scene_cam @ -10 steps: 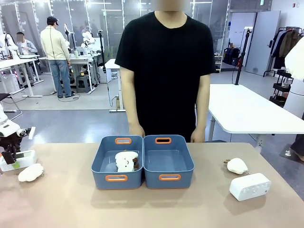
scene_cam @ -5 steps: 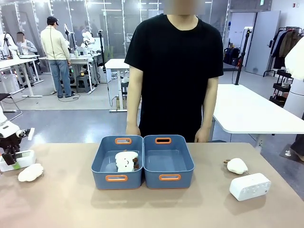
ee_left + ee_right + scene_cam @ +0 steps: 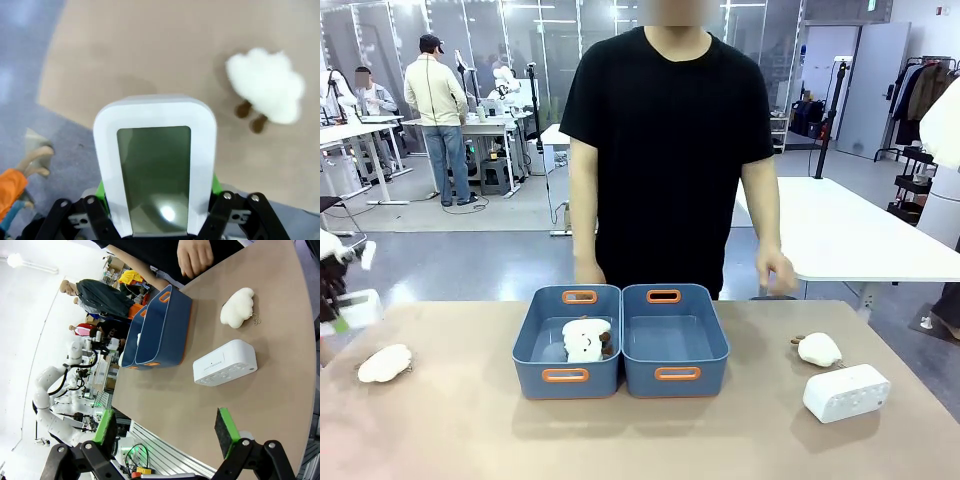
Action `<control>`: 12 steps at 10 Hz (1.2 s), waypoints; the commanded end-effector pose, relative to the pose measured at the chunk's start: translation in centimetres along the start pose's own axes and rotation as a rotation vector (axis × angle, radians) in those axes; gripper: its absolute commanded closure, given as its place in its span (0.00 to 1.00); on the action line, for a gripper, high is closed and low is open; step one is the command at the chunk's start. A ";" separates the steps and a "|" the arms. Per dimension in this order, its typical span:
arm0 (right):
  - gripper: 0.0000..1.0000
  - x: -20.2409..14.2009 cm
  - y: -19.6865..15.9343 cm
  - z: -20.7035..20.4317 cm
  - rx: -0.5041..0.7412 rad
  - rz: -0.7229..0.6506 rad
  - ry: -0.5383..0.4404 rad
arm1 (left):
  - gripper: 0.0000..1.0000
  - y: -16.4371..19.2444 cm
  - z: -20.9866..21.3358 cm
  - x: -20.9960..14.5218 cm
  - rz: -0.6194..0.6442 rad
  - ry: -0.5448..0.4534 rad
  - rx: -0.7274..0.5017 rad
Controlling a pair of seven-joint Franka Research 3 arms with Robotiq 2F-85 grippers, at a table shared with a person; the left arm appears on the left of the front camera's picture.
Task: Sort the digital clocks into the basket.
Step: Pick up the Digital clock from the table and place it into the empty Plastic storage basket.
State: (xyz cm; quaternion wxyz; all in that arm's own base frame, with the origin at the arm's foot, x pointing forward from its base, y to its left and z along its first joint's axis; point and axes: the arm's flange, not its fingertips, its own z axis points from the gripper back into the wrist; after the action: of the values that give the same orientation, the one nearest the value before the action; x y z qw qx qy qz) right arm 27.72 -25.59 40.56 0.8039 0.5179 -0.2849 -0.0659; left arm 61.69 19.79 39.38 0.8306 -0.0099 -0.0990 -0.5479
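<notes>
At the table's far left edge my left gripper [image 3: 334,296] holds one white digital clock [image 3: 356,306] above the surface. In the left wrist view the clock [image 3: 155,165] stands between the green pads [image 3: 215,183] with its grey-green face towards the camera. The second clock [image 3: 846,392] lies on the table at the right, and my open right gripper [image 3: 165,432] hovers well short of that clock [image 3: 225,362]. Two blue-grey baskets stand side by side in the middle: the left one [image 3: 532,326] holds a plush toy, the right one [image 3: 716,330] holds nothing.
One cream plush toy [image 3: 384,362] lies under my left gripper's side of the table, another [image 3: 819,348] just behind the right clock. A third plush [image 3: 586,338] sits in the left basket. The person stands behind the baskets, one hand [image 3: 778,272] over the far edge.
My left gripper has risen and drifted left with the clock, which no longer rests on the table. The person has shifted and swung a hand out to the right.
</notes>
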 end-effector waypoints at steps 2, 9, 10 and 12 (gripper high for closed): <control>0.00 0.0 0.1 0.1 0.011 0.008 -0.003 | 0.79 -3.7 7.4 1.3 -0.016 -0.174 -0.033; 0.00 0.0 0.1 0.1 0.011 0.008 -0.003 | 0.79 -15.5 10.8 17.4 -0.257 -0.582 -0.019; 0.00 0.0 0.1 0.1 0.011 0.008 -0.003 | 0.79 -17.2 11.2 21.6 -0.322 -0.662 -0.015; 0.00 0.0 0.1 0.1 0.011 0.008 -0.003 | 0.79 -19.6 10.5 26.6 -0.353 -0.715 -0.040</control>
State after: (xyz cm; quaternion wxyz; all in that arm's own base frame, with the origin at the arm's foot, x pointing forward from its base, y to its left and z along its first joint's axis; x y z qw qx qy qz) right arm 27.74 -25.57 40.55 0.8039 0.5182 -0.2844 -0.0657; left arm 51.71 -11.57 54.18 0.6479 -0.1974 -0.3526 -0.6457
